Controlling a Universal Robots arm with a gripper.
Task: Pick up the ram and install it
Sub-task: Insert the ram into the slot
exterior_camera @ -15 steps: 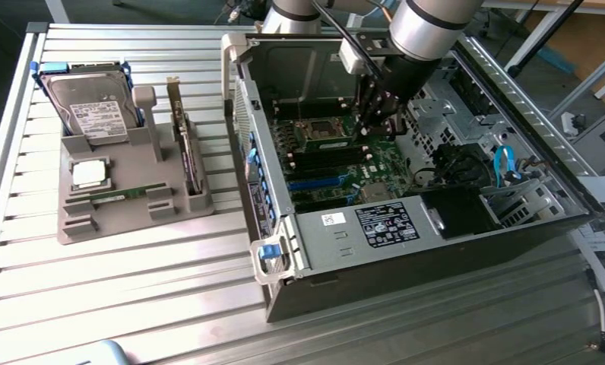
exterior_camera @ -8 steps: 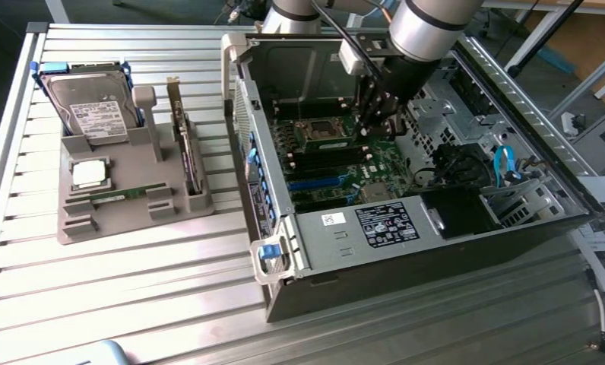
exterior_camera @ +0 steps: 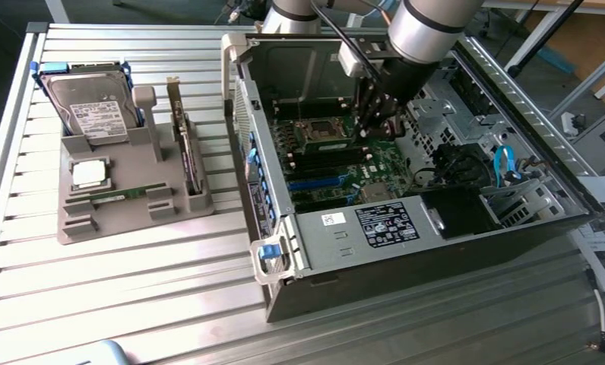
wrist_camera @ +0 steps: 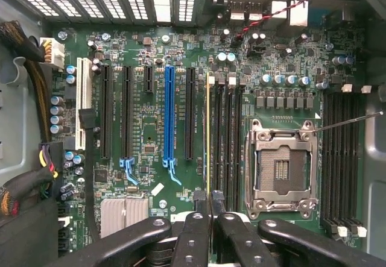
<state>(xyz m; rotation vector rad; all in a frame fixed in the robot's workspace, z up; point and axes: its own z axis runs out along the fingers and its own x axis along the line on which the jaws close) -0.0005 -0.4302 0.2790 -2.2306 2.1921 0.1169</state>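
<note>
End effector (wrist_camera: 208, 199) clamped on ram (wrist_camera: 208, 128), edge-on over motherboard (wrist_camera: 145, 122) slots, inside computer case (exterior_camera: 282, 251), exterior view's upper middle.

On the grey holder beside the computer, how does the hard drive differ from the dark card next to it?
The hard drive is a silver box with a white label; the card is dark and thin. The hard drive leans back with its broad face showing, while the card stands upright on its edge. Both sit in the grey holder.
</note>
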